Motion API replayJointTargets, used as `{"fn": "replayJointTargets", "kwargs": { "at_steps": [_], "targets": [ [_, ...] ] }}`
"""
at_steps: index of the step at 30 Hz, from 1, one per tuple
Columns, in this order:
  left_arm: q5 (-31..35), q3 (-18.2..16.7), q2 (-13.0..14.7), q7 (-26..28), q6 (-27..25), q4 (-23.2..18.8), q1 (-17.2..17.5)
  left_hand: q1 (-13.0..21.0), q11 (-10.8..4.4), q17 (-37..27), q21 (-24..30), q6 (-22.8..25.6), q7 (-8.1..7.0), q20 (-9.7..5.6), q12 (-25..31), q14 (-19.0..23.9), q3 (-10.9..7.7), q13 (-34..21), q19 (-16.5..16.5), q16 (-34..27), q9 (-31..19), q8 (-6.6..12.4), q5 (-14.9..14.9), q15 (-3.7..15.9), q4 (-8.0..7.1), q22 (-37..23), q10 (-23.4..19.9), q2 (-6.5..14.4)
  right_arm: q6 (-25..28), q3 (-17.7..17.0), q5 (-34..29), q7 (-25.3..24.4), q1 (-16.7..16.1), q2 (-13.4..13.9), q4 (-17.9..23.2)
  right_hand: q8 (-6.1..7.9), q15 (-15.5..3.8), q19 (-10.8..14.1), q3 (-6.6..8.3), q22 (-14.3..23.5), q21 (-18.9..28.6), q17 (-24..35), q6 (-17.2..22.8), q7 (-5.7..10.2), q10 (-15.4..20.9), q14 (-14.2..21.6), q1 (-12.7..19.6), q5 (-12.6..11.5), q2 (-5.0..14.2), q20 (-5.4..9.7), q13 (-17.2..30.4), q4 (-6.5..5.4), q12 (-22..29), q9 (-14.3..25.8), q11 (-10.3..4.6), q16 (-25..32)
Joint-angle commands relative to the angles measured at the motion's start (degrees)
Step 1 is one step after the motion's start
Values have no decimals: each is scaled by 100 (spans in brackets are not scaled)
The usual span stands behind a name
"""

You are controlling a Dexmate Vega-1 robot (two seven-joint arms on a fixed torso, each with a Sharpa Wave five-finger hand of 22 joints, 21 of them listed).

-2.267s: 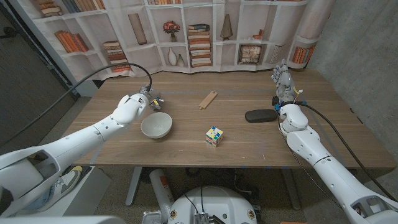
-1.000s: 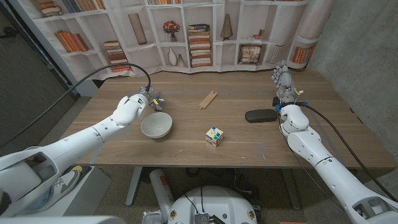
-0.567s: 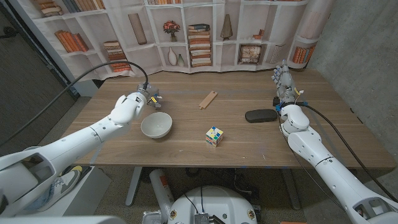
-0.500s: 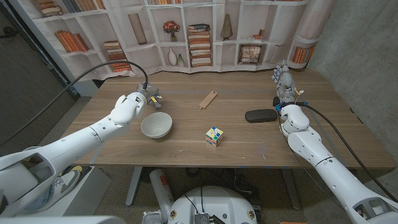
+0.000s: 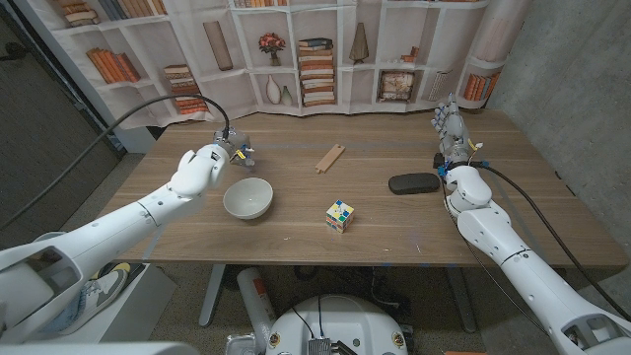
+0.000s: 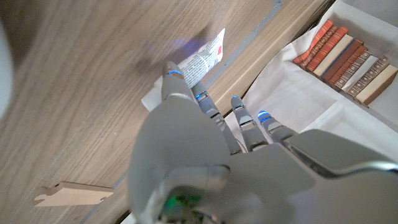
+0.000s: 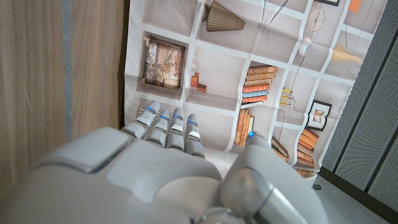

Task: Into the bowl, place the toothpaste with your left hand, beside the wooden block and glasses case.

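My left hand [image 5: 202, 168] hovers just behind and left of the white bowl [image 5: 247, 198], fingers pointing toward the table's middle. It grips the toothpaste [image 6: 202, 59], a white tube with print and a red mark that sticks out past the fingertips [image 6: 173, 76] above the wood. The wooden block [image 5: 331, 157] lies flat at the table's middle back. Right of it lies the dark glasses case [image 5: 413, 182]. Behind the case, my right hand [image 5: 452, 133] stands with its fingers straight, holding nothing.
A colourful puzzle cube [image 5: 340, 215] sits in front of the block, between bowl and case. A bookshelf backdrop [image 5: 315, 49] runs behind the table's far edge. The wooden block [image 6: 74, 194] also shows in the left wrist view.
My left hand has risen and drifted a little left and back from the bowl with the toothpaste in it. The right arm has not moved.
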State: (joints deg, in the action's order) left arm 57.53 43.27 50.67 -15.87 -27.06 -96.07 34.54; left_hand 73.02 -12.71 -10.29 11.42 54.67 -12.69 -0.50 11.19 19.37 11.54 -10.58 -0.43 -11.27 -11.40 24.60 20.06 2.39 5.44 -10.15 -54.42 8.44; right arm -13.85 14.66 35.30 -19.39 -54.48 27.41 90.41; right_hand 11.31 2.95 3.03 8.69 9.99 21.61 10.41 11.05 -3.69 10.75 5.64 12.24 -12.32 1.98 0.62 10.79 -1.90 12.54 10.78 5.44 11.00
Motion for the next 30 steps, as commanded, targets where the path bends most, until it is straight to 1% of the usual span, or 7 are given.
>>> {"fn": "replayJointTargets", "kwargs": {
  "at_steps": [1,2,9,17,18,25,30],
  "targets": [
    [-341,-225,111,241,-100,-258,129,-2,3,-8,-3,9,-10,54,-23,16,25,-4,-18,22,-8,-40,-22,849,-40,-2,-5,-19,-17,-25,-42,-52,-88,30,130,0,-5,44,-20,29,-19,13,23,-7,51,58,-16,-24,-22,17,10,-2,20,14,-5,-3],
    [-375,-238,117,194,-106,-276,118,-4,3,-8,-3,4,-10,49,-25,15,26,-4,-19,23,-7,-44,-23,850,-43,-2,-2,-18,-24,-29,-41,-55,-96,27,137,-1,-6,47,-20,29,-21,13,22,-3,50,57,-16,-24,-22,17,10,-2,19,14,-10,-3],
    [-592,-397,210,303,-140,-437,199,-15,4,-10,-4,-26,-12,54,-40,4,33,-3,-17,28,-2,-73,-30,853,-61,-4,14,-16,-39,-37,-61,-70,-114,25,155,1,-9,55,-23,29,-33,13,26,1,53,58,-17,-25,-20,17,10,1,19,15,-4,-4],
    [-1099,-741,326,687,-180,-654,458,-15,3,-11,-5,-50,-12,62,-52,0,39,-2,-20,31,1,-93,-34,856,-68,-4,37,-22,-50,-8,-96,-80,-98,-5,145,1,-11,61,-26,30,-50,13,29,-2,64,62,-17,-25,-17,20,10,4,22,15,-3,-3],
    [-1166,-783,342,753,-172,-674,495,-10,3,-11,-5,-55,-13,44,-55,0,39,-2,-18,31,2,-99,-35,860,-67,-4,43,-24,-59,-3,-103,-79,-93,-13,138,1,-13,61,-27,30,-52,13,29,1,62,60,-17,-25,-16,18,10,4,21,15,-5,-4],
    [-1339,-867,462,865,-221,-792,574,9,3,-8,-6,-63,-11,46,-59,-2,43,-3,-18,35,4,-114,-32,869,-60,-4,53,-41,-65,40,-163,-99,-63,-41,139,0,-5,67,-29,30,-65,13,27,0,70,60,-17,-25,-14,20,10,6,23,15,-11,-5],
    [-1597,-1011,552,987,-189,-902,690,13,3,-8,-8,-63,-10,53,-59,0,44,-4,-23,35,4,-119,-30,869,-61,-4,55,-42,-58,52,-194,-125,-61,-48,166,0,-11,71,-32,31,-75,13,26,-1,71,60,-18,-25,-13,18,10,9,22,15,-3,-5]
  ]
}}
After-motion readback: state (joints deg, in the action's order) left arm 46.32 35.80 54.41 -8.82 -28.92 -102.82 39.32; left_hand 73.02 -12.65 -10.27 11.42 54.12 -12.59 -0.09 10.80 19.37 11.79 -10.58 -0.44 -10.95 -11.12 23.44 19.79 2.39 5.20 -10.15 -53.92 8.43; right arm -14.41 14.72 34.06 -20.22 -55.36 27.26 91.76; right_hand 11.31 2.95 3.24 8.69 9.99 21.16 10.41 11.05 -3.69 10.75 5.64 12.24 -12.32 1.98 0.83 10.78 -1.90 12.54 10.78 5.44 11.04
